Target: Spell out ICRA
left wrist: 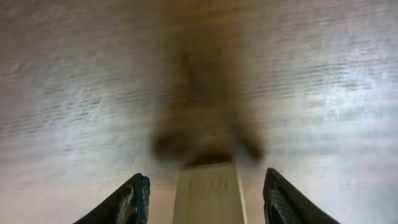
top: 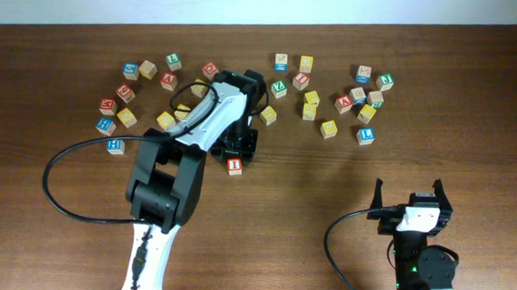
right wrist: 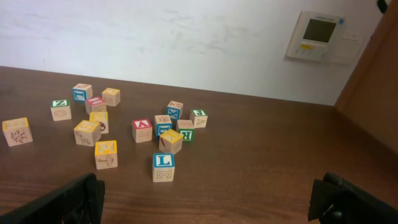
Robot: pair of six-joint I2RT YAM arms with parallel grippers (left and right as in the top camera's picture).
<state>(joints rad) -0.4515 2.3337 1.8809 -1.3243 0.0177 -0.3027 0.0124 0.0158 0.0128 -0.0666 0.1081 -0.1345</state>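
Observation:
The red-faced I cube (top: 234,166) stands on the table by itself, in front of the scattered cubes. My left gripper (top: 234,158) is open and low over it. In the left wrist view the cube (left wrist: 208,193) sits between the two fingers (left wrist: 206,202) with a gap on each side. The red-faced A cube (top: 343,102) lies in the right cluster and also shows in the right wrist view (right wrist: 142,129). A green-faced cube (right wrist: 186,134) lies close by it. I cannot pick out the C. My right gripper (top: 411,200) is open and empty near the front right, its fingers at the edges of the right wrist view (right wrist: 211,199).
Several cubes lie scattered along the back of the table in a left cluster (top: 125,93), a middle cluster (top: 301,79) and a right cluster (top: 367,113). A blue L cube (right wrist: 163,167) stands nearest the right gripper. The left arm's cable (top: 61,167) loops over the table at left.

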